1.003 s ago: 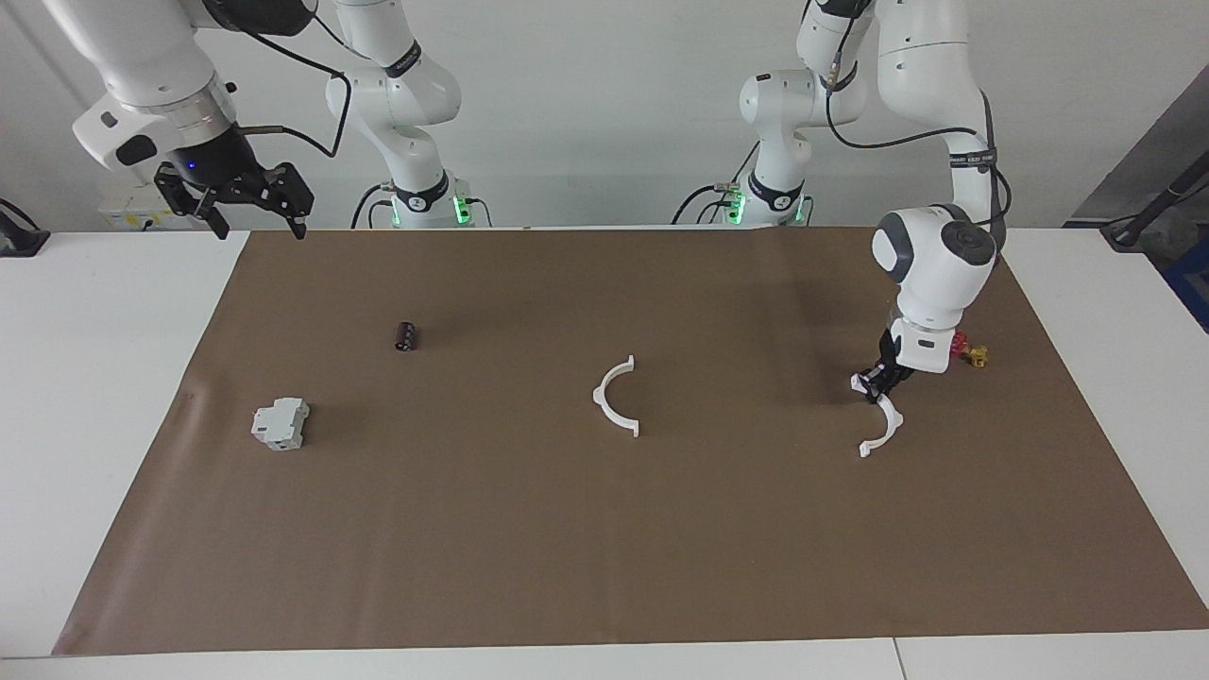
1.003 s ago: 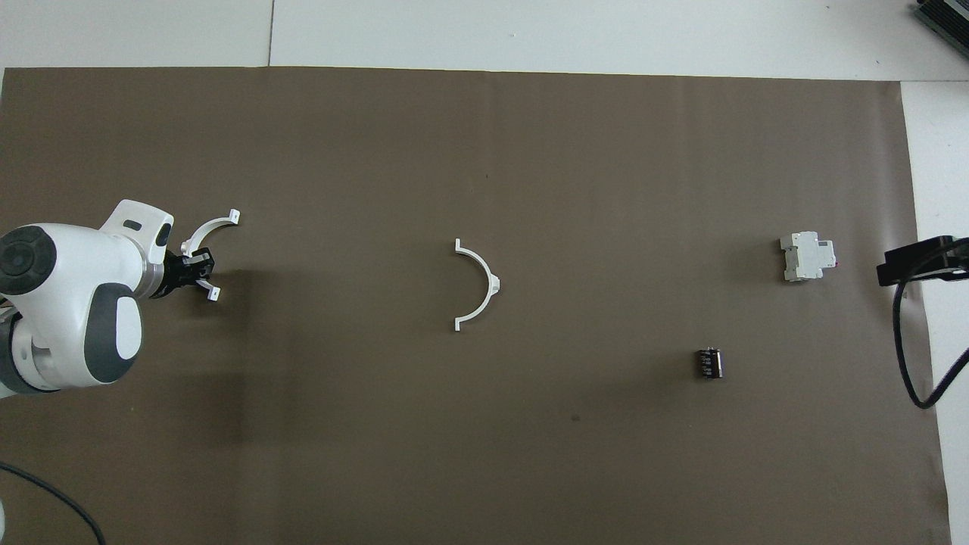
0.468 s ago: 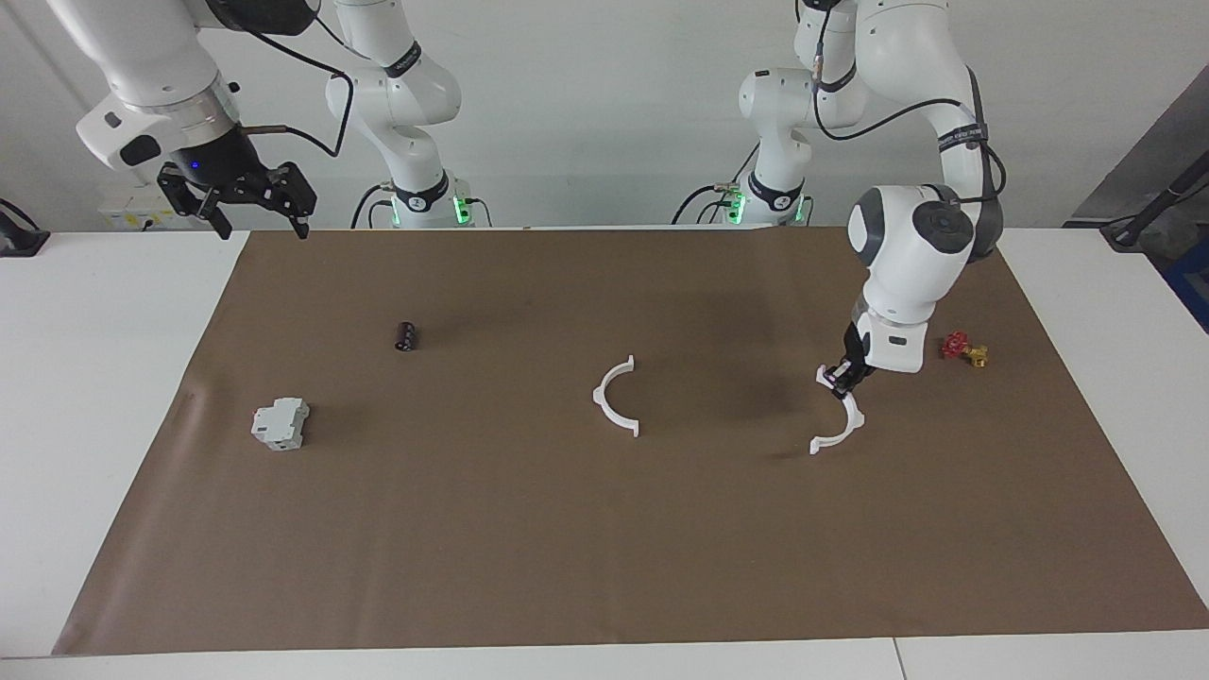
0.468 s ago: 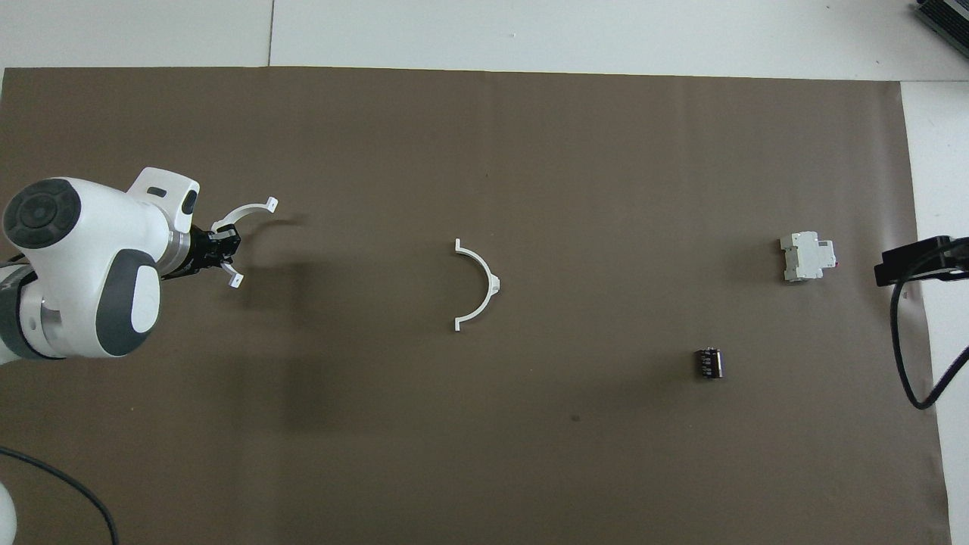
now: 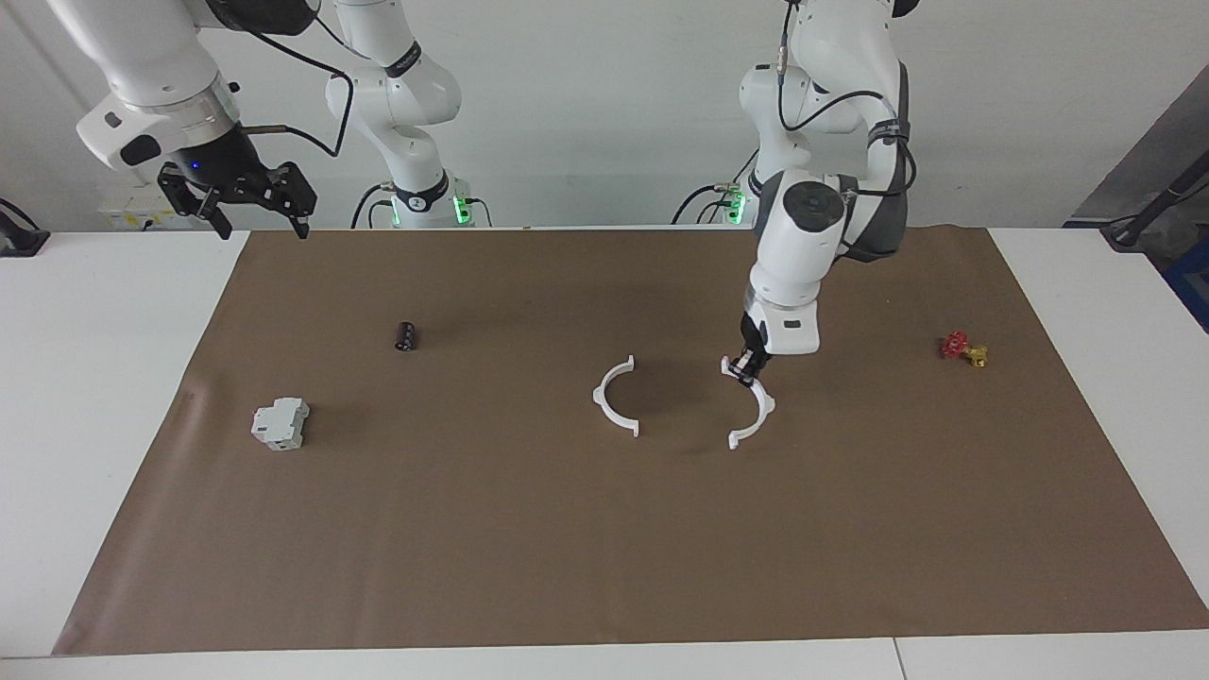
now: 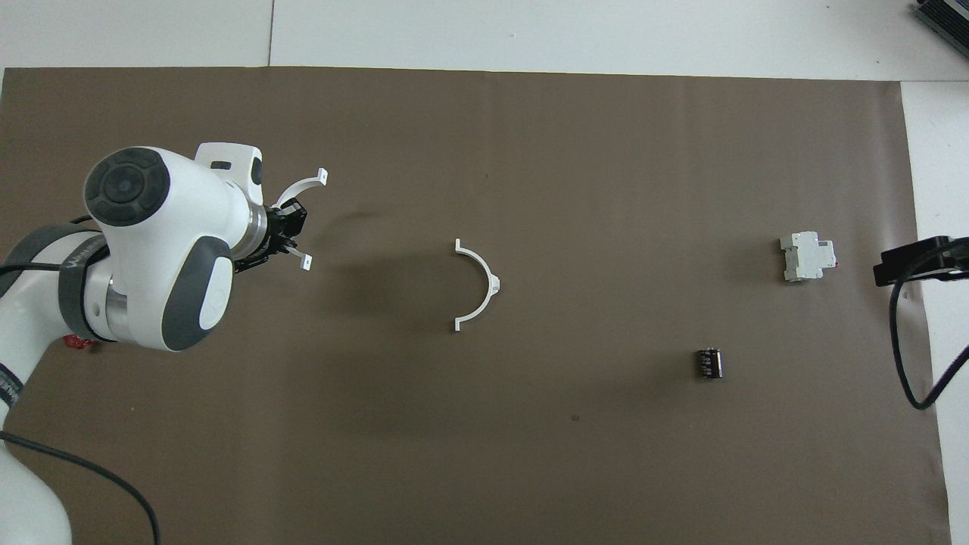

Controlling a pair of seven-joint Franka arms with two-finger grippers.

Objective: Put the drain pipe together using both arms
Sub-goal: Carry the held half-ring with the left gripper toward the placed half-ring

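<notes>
- Facing view: the left gripper (image 5: 746, 367) hangs over the middle of the table (image 5: 1039, 529), and its fingers pinch one end of a white half ring (image 5: 753, 409). This held half ring is roughly level in the fingers, clear above the brown mat (image 5: 491, 538).
- The second half ring (image 5: 615, 399) lies flat on the mat, near the held one, and the open sides of the two face each other.
- I judge that the step in hand is to bring the held half to its partner. To do it well, the arm should lay the held half flat, line up the end tabs, then close the gap slowly so that the lying half does not slide away.
- The right gripper (image 5: 247, 195) waits high at the right arm's end of the table, its fingers spread and holding nothing. It could steady the lying half.
- Overhead view: the left gripper (image 6: 291, 231) holds its half ring (image 6: 297, 189) with the arc open toward the lying half ring (image 6: 481, 284). The two are apart, so the joining is not yet done.
</notes>
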